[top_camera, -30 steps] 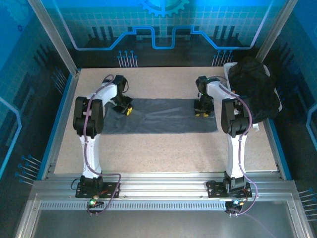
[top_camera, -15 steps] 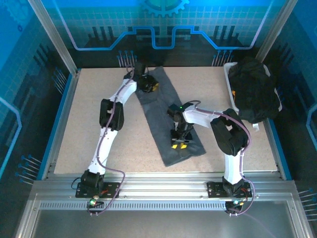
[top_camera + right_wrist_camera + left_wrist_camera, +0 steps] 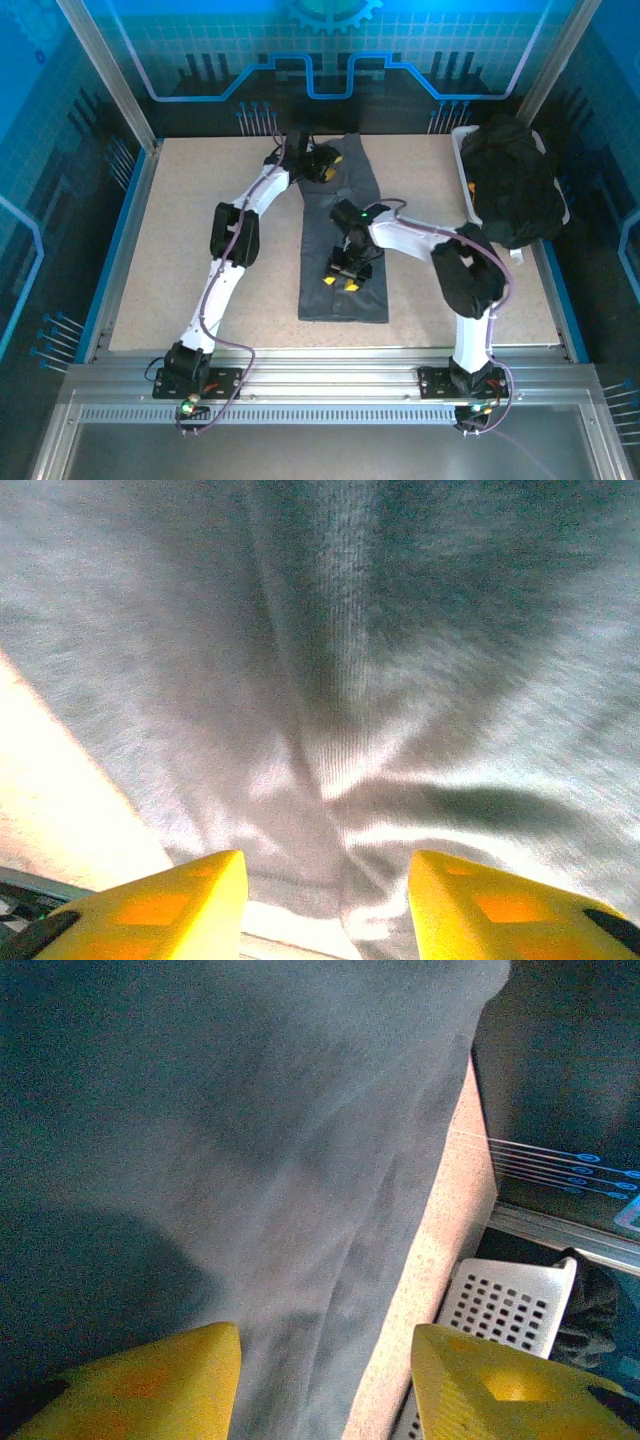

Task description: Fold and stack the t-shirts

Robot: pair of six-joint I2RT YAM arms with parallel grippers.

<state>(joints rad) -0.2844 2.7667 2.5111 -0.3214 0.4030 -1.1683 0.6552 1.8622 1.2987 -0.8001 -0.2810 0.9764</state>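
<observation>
A slate blue-grey t-shirt point(image 3: 345, 305), folded into a long narrow strip, lies flat on the table running from far to near. My left gripper point(image 3: 328, 170) hovers over its far end, open, with the cloth point(image 3: 250, 1110) spread below its yellow fingers point(image 3: 150, 1380). Over the near half stands my right gripper point(image 3: 340, 282), also open, and wrinkled grey cloth point(image 3: 400, 630) lies beneath its fingers point(image 3: 170, 905). Nothing is pinched in either one. Black t-shirts point(image 3: 515, 185) sit heaped in a white basket at the far right.
The white perforated basket point(image 3: 505, 1300) stands on the table's right side, well to the right of the shirt's far half. Bare speckled tabletop point(image 3: 200, 250) stretches left of the shirt. Metal frame posts and blue walls enclose the table.
The shirt strip has swung from lying crosswise, through a diagonal, to lengthwise. My left arm reached farther back, my right came nearer. Both grippers have opened and let go of the cloth.
</observation>
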